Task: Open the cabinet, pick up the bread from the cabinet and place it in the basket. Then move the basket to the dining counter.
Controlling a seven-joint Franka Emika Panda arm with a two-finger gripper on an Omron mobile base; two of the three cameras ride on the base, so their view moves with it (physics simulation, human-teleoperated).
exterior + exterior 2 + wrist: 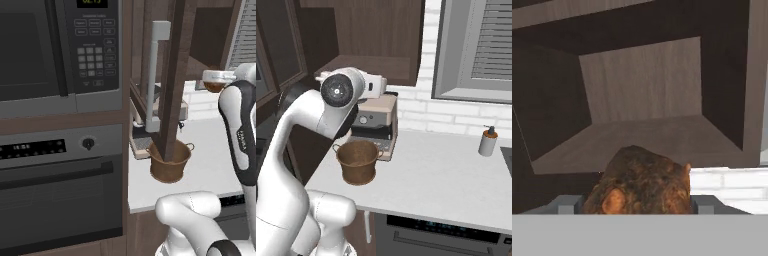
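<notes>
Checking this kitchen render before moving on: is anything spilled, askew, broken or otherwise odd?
Nothing stands out. The cabinet door stands open, the basket sits upright on the white worktop, and the bread lies between the gripper fingers in front of the empty shelf.

The arm is glossy white with rounded, bulbous links — dark bands at joints, a grey round end cap.

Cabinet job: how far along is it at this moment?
Done: the dark brown wooden cabinet stands open, its shelf bare. In hand: the gripper is closed on the golden-brown lump of bread, in front of the shelf. Left: the bread goes into the round brown basket, which looks empty on the narrow white worktop; then the basket goes to the dining counter.
</notes>
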